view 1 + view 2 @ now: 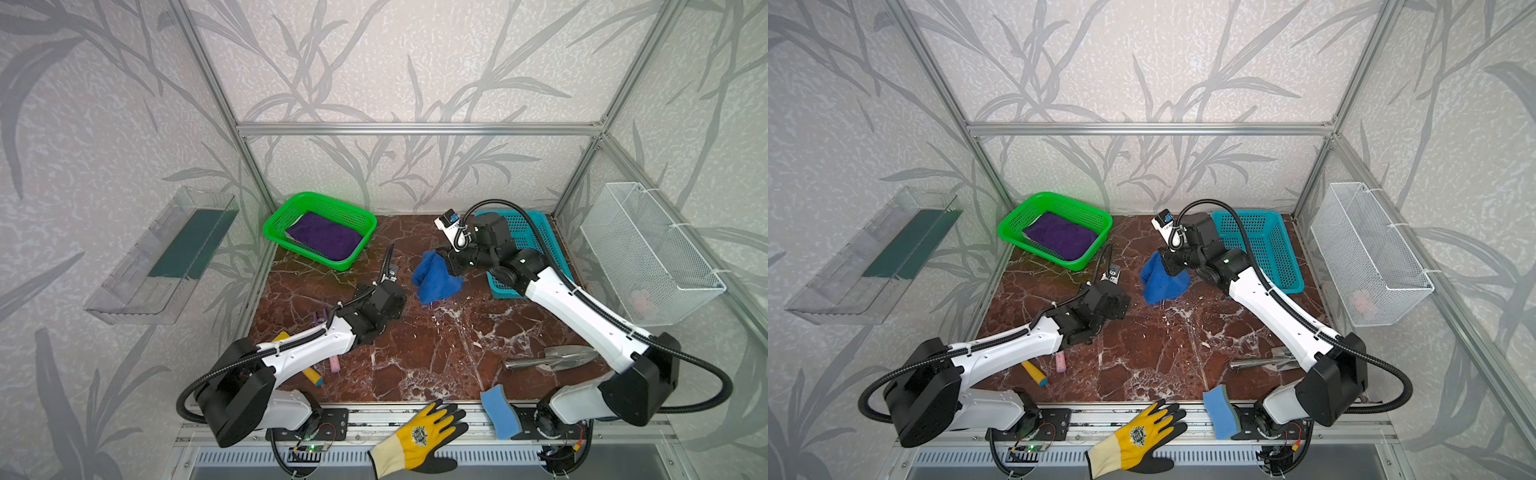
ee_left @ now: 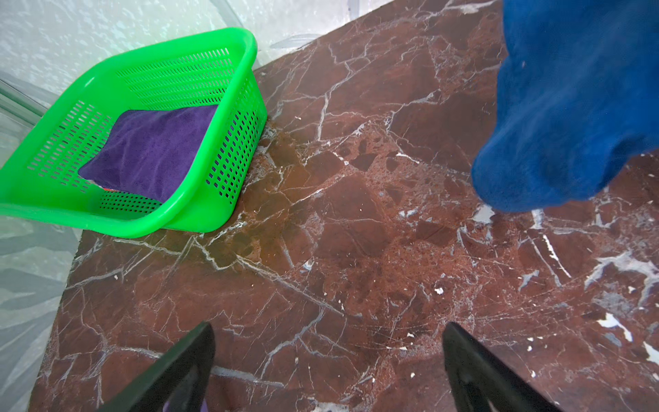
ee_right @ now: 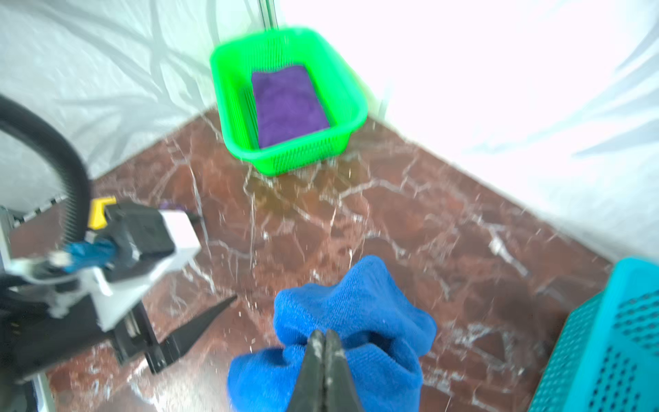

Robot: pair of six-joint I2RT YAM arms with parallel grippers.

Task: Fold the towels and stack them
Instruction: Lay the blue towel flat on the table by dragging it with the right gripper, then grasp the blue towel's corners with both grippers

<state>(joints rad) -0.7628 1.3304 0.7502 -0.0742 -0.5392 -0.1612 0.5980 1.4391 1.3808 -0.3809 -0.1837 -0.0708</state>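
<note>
Fingers (image 3: 313, 356) of the right gripper (image 3: 324, 333) are pressed together on the royal blue towel (image 3: 356, 303), bunched over the table (image 1: 415, 353) middle; the purple towel (image 1: 326, 237) lies in the green basket (image 1: 324, 205). Beside, the left gripper (image 2: 328, 325) stands wide, empty.

A folded towel (image 1: 325, 240) lies in the back-left basket (image 1: 316, 258) — a bunched towel (image 1: 434, 281) between it and the back-right basket (image 1: 503, 291), glove (image 1: 419, 436) and sponge (image 1: 498, 411) in front.

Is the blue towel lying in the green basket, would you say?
No, the blue towel hangs bunched from the shut right gripper; the green basket holds the purple towel.
</note>
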